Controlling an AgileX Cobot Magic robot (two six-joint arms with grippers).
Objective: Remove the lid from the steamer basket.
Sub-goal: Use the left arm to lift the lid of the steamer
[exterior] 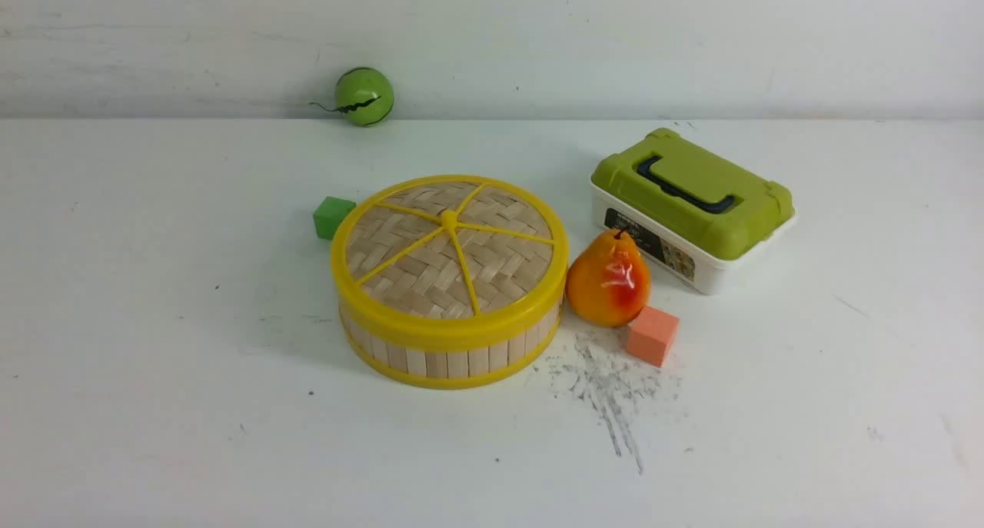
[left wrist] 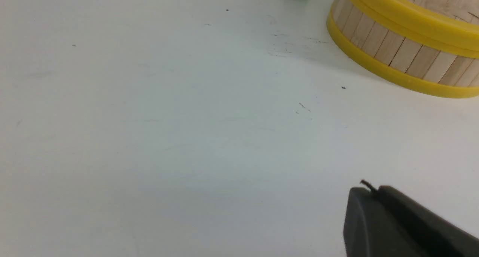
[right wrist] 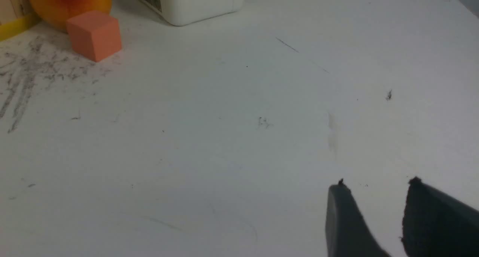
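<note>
Steamer basket (exterior: 450, 356), one only, stands on the white table (exterior: 154, 374) with its single lid (exterior: 430, 270) seated flat on top, the yellow rim flush all round. Every other thing is placed from this basket.

One white box with a green lid (exterior: 692, 205) sits to the right of the basket and a little behind it. One pear (exterior: 609, 282) stands hard against the basket's right side; whether they touch cannot be told. One green ball (exterior: 364, 96) lies well behind the basket at the table's far edge, by the wall. There are two cubes: a green cube (exterior: 332, 217) just behind the basket's left side and an orange cube (exterior: 652, 334) to its right, in front of the pear.

Bare table spreads wide to the basket's left and in front of it; the right side is crowded.

Near the basket's left front, the left gripper (left wrist: 372, 189) has its fingers pressed together, empty. Farther off to the right, the right gripper (right wrist: 376, 184) is parted by a moderate gap and grasps nothing.
</note>
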